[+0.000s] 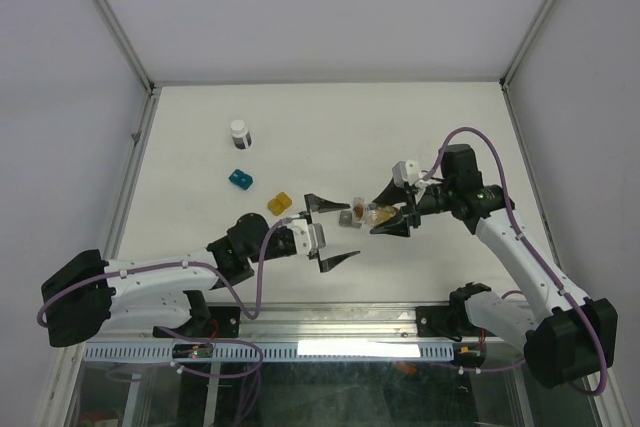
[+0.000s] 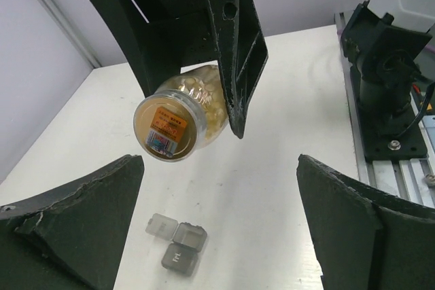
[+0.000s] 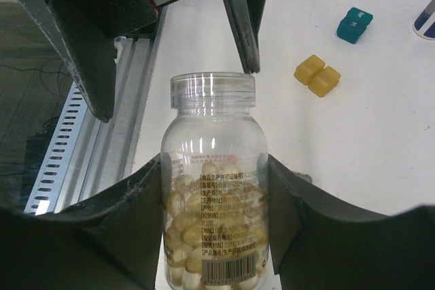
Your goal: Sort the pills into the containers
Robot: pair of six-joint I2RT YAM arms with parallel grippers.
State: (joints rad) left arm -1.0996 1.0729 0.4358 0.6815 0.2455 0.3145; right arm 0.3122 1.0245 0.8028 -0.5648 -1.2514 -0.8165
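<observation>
Left tool (image 2: 221,164) gapes wide over gray container (image 2: 178,248).

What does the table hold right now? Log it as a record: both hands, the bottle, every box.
Right hand: shut on clear plastic bottle of yellow capsules, held off the table
Left hand: open, empty, facing the bottle
Small gray plastic box: on the table, below the gap between the hands
Amber-yellow two-cell plastic box: on the table beside the left hand
Teal plastic box: farther back, apart from the amber one
White-topped dark vial: upright, farthest back
</observation>
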